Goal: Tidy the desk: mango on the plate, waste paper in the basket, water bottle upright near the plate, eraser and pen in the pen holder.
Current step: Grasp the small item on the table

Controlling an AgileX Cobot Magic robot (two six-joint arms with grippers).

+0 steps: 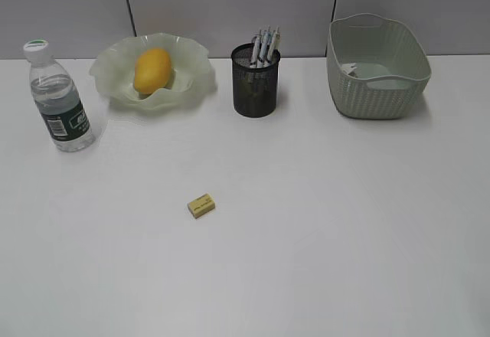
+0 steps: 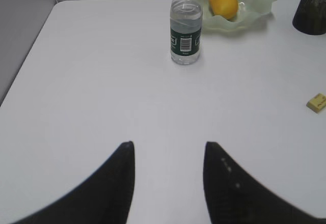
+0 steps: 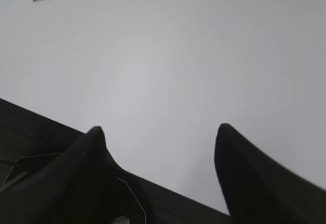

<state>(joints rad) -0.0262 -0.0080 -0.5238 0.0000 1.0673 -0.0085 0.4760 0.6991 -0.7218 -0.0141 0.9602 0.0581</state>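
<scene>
Label check first. Water bottle (image 1: 57, 98) carries a dark green wrap with white print and a barcode panel; the barcode shows plainly in my left wrist view, but the lettering is too small to read. White cap with a green ring on top. The eraser (image 1: 200, 205) has a pale yellow sleeve with faint dark marks, also unreadable.

Layout on the white table (image 1: 321, 222):
- Bottle stands upright at far left, just beside the plate (image 1: 195, 73), not touching it.
- Mango (image 1: 151, 70) lies in the plate, a ruffled pale green glass dish.
- Black mesh pen holder (image 1: 256, 84) sits right of the plate; several pens (image 1: 266, 46) stand in it, tips up.
- Pale green woven basket (image 1: 348, 84) at far right; something small lies inside, unclear what.
- Eraser lies alone in the open middle of the table, well apart from the holder.

My tools: left gripper (image 2: 169, 155) spread, nothing between its fingers, hovering over bare table short of the bottle. Right gripper (image 3: 159, 132) spread wide, holding nothing, over the table's near edge; the eraser shows at the far upper left of its view.
</scene>
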